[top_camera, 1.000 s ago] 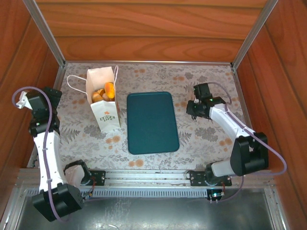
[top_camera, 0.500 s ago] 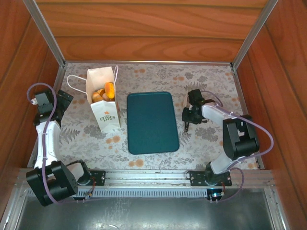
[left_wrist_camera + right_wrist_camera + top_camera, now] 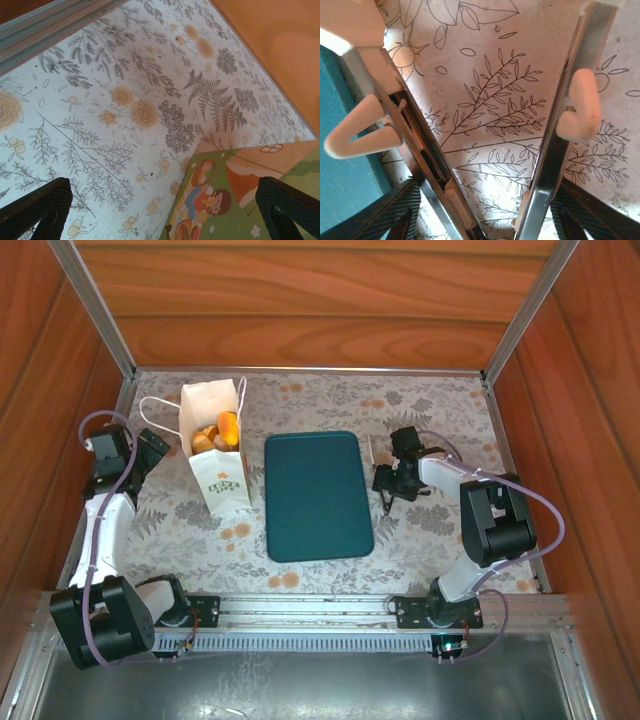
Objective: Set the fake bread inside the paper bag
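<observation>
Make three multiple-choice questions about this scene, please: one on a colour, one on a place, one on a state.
1. What colour is the tray? A red; B dark teal; C white.
2. Where does the fake bread lie? A on the tray; B under the tray; C in the paper bag.
3. How is the right tool? A open with tongs between its jaws; B shut on a roll; C shut on a handle.
Answers: B, the flat tray looks dark teal; C, golden pieces show in the bag's open top; A, its jaws stand apart with tongs between.
</observation>
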Controlling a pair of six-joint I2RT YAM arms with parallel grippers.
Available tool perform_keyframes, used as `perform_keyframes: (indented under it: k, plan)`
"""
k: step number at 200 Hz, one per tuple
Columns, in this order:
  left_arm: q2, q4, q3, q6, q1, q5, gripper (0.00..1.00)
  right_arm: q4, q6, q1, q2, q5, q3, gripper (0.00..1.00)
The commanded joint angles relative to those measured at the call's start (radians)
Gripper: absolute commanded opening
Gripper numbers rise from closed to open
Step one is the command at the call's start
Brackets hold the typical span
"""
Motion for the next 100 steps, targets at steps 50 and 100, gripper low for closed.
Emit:
perform_keyframes:
  k: [50,100]
  plan:
    - [-0.042,0.067,-0.063,0.076,-0.053,-0.163,1.00,-0.058,0.010,-0.022,-0.170,-0.023,0.043,1.00]
    - [-0.127,0.254,-0.191,0.142,-0.122,-0.281,1.00,-0.036,-0.031,-0.033,-0.336,0.045,0.103,1.00]
